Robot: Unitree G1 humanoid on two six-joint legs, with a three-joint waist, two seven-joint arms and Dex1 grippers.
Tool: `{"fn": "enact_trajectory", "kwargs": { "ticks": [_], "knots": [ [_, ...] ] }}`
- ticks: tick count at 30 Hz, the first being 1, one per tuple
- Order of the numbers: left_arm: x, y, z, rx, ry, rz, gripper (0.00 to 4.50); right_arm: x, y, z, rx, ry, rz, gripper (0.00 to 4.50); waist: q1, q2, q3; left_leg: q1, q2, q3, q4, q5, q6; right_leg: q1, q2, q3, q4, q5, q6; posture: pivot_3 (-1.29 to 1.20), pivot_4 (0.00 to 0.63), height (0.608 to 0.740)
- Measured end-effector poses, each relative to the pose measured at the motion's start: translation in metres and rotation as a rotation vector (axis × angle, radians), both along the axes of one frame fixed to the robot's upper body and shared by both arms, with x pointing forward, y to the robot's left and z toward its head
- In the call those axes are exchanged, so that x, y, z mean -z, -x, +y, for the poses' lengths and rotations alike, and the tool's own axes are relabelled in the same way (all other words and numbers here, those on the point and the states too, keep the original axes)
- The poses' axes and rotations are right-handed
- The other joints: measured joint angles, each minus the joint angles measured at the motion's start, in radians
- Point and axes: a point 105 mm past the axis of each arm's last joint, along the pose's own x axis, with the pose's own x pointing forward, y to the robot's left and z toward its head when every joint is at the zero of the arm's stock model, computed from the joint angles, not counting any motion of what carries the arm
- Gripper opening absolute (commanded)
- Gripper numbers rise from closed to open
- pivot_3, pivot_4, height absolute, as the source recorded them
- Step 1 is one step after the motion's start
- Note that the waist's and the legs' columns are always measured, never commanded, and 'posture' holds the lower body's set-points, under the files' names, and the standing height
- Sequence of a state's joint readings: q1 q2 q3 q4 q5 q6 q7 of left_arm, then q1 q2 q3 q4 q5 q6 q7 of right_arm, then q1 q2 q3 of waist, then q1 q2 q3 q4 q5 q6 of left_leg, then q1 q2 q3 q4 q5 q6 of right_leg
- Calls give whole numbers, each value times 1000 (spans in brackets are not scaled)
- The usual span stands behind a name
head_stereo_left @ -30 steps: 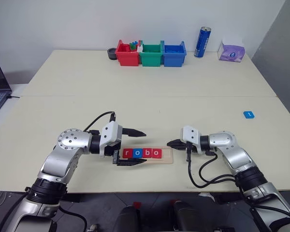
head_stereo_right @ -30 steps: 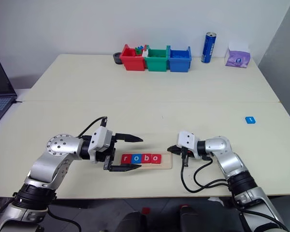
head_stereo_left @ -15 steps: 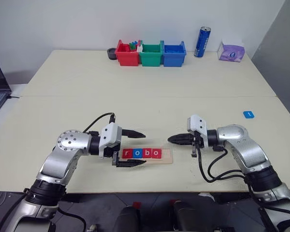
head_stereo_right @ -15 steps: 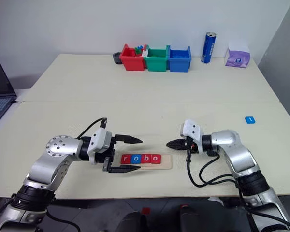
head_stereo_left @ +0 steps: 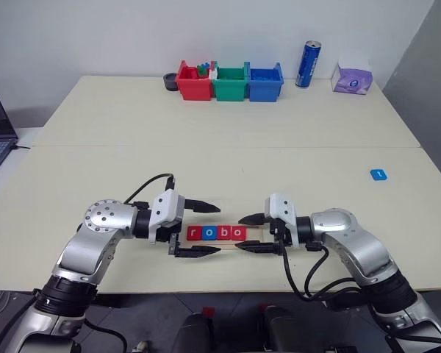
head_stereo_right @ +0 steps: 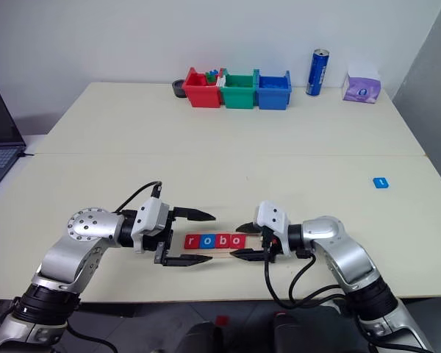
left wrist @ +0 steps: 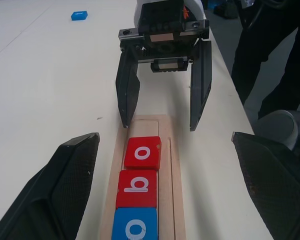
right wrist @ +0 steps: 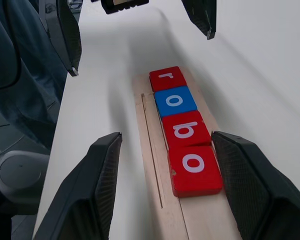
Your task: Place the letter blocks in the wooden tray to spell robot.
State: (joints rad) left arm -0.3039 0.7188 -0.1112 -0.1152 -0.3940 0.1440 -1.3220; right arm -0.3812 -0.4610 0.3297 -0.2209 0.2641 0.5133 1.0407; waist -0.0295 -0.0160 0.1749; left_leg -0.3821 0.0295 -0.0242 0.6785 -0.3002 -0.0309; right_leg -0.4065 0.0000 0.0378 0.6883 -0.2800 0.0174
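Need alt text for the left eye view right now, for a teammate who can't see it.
Four letter blocks spelling "robo" sit in the wooden tray, flanked by the open left gripper and open right gripper. A fifth blue block lies far to the right.

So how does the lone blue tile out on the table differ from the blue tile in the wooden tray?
The lone blue tile lies loose on the bare table, far off on the robot's right; the blue tile in the tray is seated in the wooden tray, second in the row, with red tiles either side. Its letter reads o; the lone tile's is unreadable. Both are blue with white marking.
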Motion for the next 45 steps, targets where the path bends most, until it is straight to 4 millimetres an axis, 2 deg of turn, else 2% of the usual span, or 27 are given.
{"fn": "enact_trajectory", "kwargs": {
  "ticks": [6,13,24,45],
  "knots": [
    [0,0,0,-2,0,1,4500,5,5,-1,-12,3,24,15,0,0,0,0,0,0,0,0,0,0,0,0,0,0,0,0,150,740],
    [0,0,0,-3,0,0,4500,13,9,3,-48,26,9,15,0,0,0,0,0,0,0,0,0,0,0,0,0,0,0,0,150,740],
    [0,0,0,-3,1,0,4500,35,-1,2,-15,71,-5,15,0,0,0,0,0,0,0,0,0,0,0,0,0,0,0,0,150,740],
    [-1,-1,0,-1,0,-3,4500,34,-7,2,-8,63,-9,15,0,0,0,0,0,0,0,0,0,0,0,0,0,0,0,0,150,740]
  ]
}}
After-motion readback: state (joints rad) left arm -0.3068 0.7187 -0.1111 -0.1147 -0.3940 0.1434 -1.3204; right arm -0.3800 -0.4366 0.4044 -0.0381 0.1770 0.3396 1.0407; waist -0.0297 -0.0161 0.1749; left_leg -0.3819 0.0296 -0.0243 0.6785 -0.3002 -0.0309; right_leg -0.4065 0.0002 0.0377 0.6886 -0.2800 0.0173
